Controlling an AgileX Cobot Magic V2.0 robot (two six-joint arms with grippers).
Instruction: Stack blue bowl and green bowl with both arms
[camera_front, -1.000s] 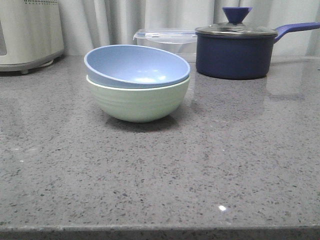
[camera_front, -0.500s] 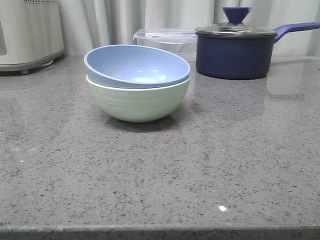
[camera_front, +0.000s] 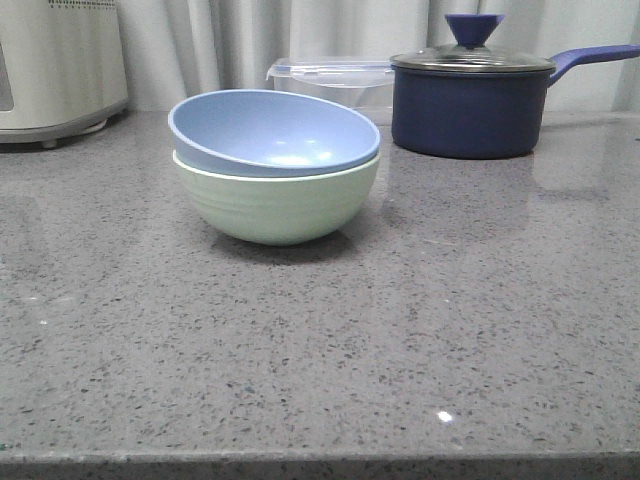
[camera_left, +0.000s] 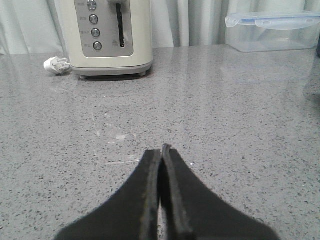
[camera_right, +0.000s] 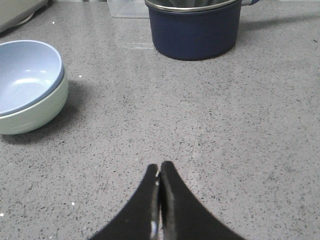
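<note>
The blue bowl (camera_front: 270, 132) sits tilted inside the green bowl (camera_front: 277, 205) on the grey counter. Both also show in the right wrist view, the blue bowl (camera_right: 25, 75) nested in the green bowl (camera_right: 35, 112). My right gripper (camera_right: 159, 167) is shut and empty, low over the counter, well apart from the bowls. My left gripper (camera_left: 161, 149) is shut and empty over bare counter; no bowl shows in its view. Neither arm shows in the front view.
A dark navy lidded saucepan (camera_front: 470, 100) stands at the back right, a clear lidded container (camera_front: 330, 80) behind the bowls, a cream toaster (camera_front: 55, 70) at the back left. A white plug (camera_left: 56, 65) lies beside the toaster (camera_left: 110, 35). The counter's front edge (camera_front: 320, 462) is near.
</note>
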